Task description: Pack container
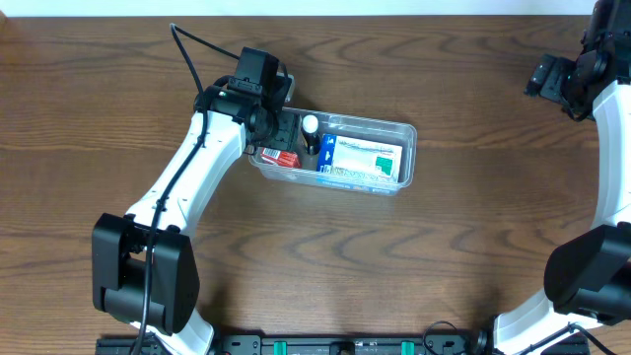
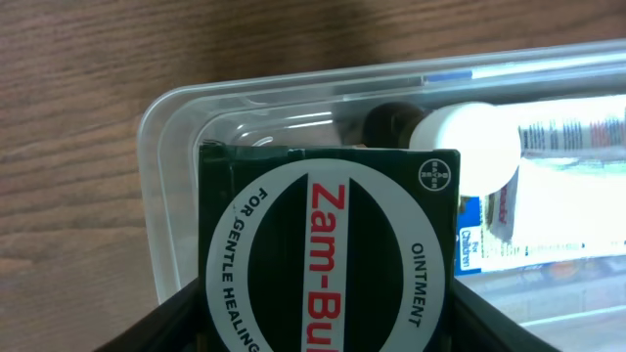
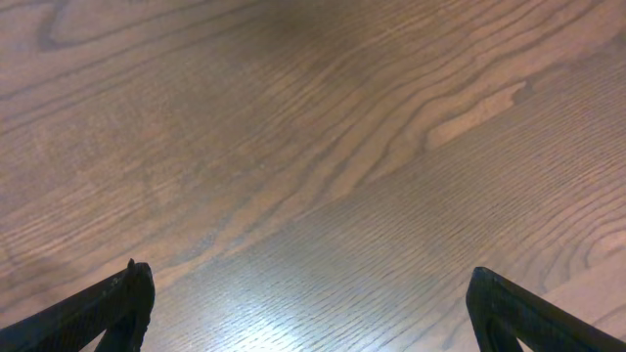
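The clear plastic container sits mid-table, holding a blue-and-white box, a small bottle with a white cap and a red item. My left gripper hangs over the container's left end, opening around a dark green Zam-Buk ointment box. In the left wrist view the box fills the space between the fingers, above the container's left corner, with the white cap beyond it. My right gripper is open and empty over bare wood, at the far right in the overhead view.
The wooden table surrounds the container. The arm bases stand at the front edge, left and right.
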